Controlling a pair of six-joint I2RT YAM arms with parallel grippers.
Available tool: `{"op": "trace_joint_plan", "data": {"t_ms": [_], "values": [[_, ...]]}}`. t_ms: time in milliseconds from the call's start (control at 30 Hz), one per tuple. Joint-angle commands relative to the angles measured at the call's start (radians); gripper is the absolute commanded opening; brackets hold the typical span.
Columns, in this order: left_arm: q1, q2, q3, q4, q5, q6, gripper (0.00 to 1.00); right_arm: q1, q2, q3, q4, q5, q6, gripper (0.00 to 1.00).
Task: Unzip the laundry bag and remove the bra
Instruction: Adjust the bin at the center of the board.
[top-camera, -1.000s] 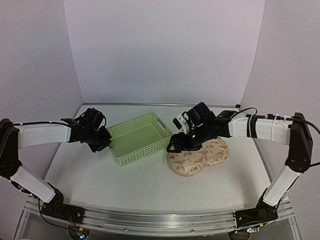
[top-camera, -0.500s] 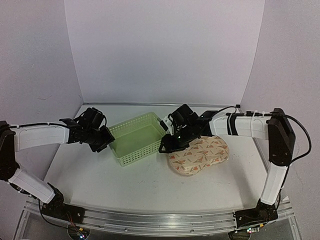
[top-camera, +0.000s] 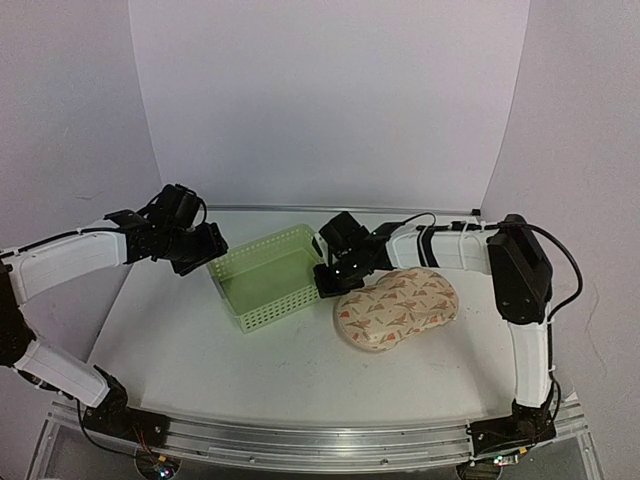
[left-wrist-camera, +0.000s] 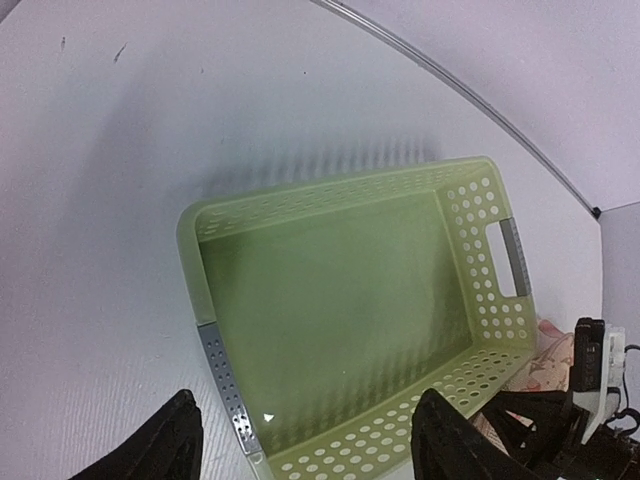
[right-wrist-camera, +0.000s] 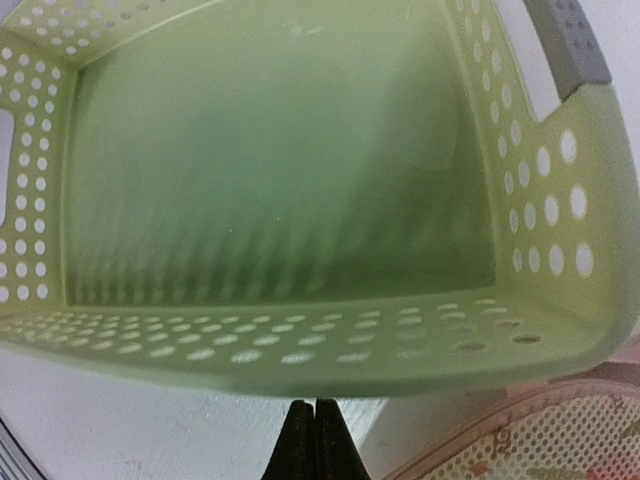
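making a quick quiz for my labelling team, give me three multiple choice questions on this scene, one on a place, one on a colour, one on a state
1. Where does the laundry bag lie relative to the basket?
A) inside it
B) on the table beside it, on the right arm's side
C) beside it, on the left arm's side

2. What colour is the basket?
A) blue
B) light green
C) red

3. How do the fingers of the right gripper stand?
A) spread wide
B) pressed together
C) clamped on the basket's rim

Answers:
1 B, the top view shows the bag flat on the table to the right of the basket.
2 B, all three views show light green plastic.
3 B, the right wrist view shows the two fingers closed tip to tip, short of the basket's wall.
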Motion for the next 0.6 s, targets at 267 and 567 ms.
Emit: {"op": "trace_joint_plan", "data": {"t_ms": [267, 567], "values": [[0.071, 0.012, 0.077, -0.028, 0.073, 0.155, 0.78, -0.018, 0.166, 0.285, 0.024, 0.097, -0.020, 0.00], [0.077, 0.008, 0.082, -0.029, 0.145, 0.183, 0.83, -0.023, 0.332, 0.568, 0.011, 0.055, -0.016, 0.00]]}}
